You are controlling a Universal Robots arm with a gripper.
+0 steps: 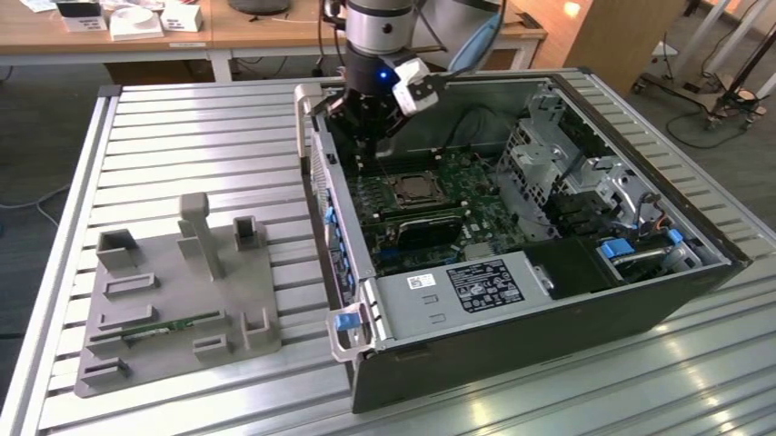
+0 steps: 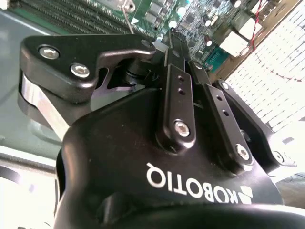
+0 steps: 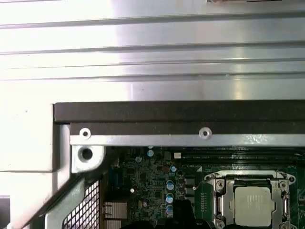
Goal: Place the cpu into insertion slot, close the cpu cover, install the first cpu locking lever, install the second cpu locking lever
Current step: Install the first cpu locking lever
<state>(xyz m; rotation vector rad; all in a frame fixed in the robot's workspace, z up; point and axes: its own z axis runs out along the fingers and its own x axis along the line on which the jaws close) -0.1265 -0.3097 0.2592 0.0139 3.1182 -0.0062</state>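
**Exterior view.** An open computer case (image 1: pixel 679 227) lies on the slatted metal table (image 1: pixel 194 127), and my 1 arm reaches down into its far end. My gripper (image 1: pixel 370 150) hangs over the green circuit board (image 1: pixel 479 195), toward the far corner of the case interior on the exterior view's left. It is near the insertion slot (image 1: pixel 390 193), on the slot's far side and apart from it. The cpu (image 1: pixel 415 188) sits near the middle of the board.

**Second wrist view.** My gripper (image 2: pixel 172 40) is clenched: the 2 fingers (image 2: pixel 178 90) converge until their tips meet above the board. Nothing is pinched between them. Long dark memory slots (image 2: pixel 71 14) run behind the fingers.

**First wrist view.** The cpu (image 3: pixel 252 205) lies flat inside the insertion slot (image 3: pixel 213 191), silvery top upward. The cpu cover (image 3: pixel 249 181) lies down around it as a metal frame, and the chip shows through its window. Whether the 2 locking levers are latched I cannot tell.

**Surroundings, exterior view.** On the exterior view's left, well apart from the case, a grey fixture (image 1: pixel 170 272) stands on the table. A narrow green strip (image 1: pixel 158 328) lies in 1 of its near grooves. A wooden desk (image 1: pixel 279 27) stands beyond the table's far edge.
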